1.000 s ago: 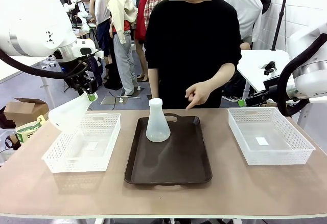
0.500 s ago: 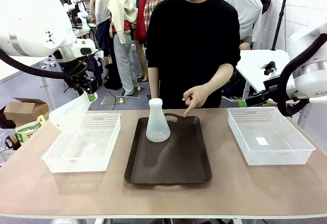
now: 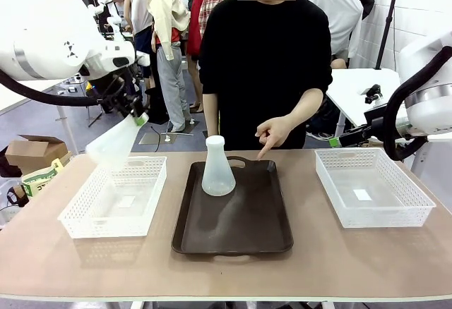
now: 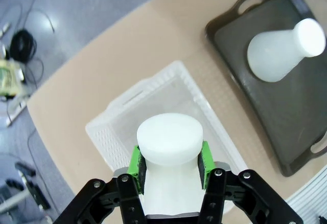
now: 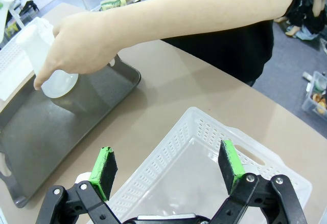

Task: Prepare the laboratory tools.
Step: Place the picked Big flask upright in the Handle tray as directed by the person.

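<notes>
One frosted-white conical flask (image 3: 115, 144) hangs tilted above the far left corner of the left mesh basket (image 3: 116, 197). My left gripper (image 3: 138, 119) is shut on its neck. In the left wrist view the green pads (image 4: 136, 161) clamp that flask (image 4: 169, 142) just below its top. A second flask (image 3: 217, 168) stands upright at the far end of the dark brown tray (image 3: 236, 228), also seen as the flask (image 4: 283, 50) and the flask (image 5: 47, 60). My right gripper (image 5: 168, 168) is open above the right basket (image 5: 204, 147) with nothing between its fingers.
A person stands at the far side of the table. Their hand (image 3: 272, 133) points down at the tray's far right corner, close to the standing flask. The right mesh basket (image 3: 371, 185) holds only a small label. Bare tabletop runs along the near edge.
My left arm has lifted the held flask up and to the right, bringing it over the left basket. The person's hand and my right arm have barely moved.
</notes>
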### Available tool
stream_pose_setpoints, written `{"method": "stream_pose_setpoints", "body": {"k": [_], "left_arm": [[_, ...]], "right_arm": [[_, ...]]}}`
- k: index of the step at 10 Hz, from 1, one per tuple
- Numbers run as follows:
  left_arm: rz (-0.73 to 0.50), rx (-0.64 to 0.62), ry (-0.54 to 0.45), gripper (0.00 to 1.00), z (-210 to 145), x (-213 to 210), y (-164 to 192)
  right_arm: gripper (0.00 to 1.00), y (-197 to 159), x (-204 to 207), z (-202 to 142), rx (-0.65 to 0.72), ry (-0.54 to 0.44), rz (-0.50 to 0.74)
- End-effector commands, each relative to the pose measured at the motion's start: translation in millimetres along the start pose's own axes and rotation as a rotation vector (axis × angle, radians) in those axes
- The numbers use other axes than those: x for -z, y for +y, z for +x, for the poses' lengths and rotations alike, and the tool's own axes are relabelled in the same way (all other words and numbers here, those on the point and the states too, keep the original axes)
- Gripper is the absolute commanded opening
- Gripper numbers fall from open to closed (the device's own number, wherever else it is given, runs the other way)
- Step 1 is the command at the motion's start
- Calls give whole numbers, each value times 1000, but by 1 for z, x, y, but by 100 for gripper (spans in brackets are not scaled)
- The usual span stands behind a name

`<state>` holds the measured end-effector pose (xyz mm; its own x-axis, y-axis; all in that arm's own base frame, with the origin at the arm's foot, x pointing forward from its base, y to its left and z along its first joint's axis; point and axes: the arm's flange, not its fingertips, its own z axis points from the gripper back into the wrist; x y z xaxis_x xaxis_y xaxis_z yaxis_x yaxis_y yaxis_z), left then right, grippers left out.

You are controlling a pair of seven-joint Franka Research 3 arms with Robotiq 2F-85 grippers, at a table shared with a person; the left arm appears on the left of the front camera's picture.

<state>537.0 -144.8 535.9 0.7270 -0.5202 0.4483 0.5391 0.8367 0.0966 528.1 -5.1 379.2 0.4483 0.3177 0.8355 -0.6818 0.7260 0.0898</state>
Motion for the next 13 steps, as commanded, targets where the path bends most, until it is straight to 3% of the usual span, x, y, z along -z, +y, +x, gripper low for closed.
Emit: {"method": "stream_pose_setpoints", "body": {"k": [1,2,3,5,6,8,9,10,13], "left_arm": [[-146,193,-297,0,-16,-27,-11],[-246,330,-407,0,-16,-41,-17],[-287,384,-502,0,-17,-51,-19],[-450,446,-786,0,-20,-65,-23],[-492,474,-864,0,-20,-66,-27],[-561,465,-920,0,-23,-69,-34],[-559,410,-860,0,-23,-68,-33],[-466,449,-941,0,-7,-104,-51],[-509,453,-927,0,-17,-89,-40]], "right_arm": [[100,0,-1,0,-3,5,1],[100,0,-1,0,-3,5,1],[100,0,-1,0,-3,5,1],[100,0,-1,0,-3,5,1],[100,0,-1,0,-3,5,1],[100,0,-1,0,-3,5,1],[100,0,-1,0,-3,5,1],[100,0,-1,0,-3,5,1],[100,0,-1,0,-3,5,1]]}}
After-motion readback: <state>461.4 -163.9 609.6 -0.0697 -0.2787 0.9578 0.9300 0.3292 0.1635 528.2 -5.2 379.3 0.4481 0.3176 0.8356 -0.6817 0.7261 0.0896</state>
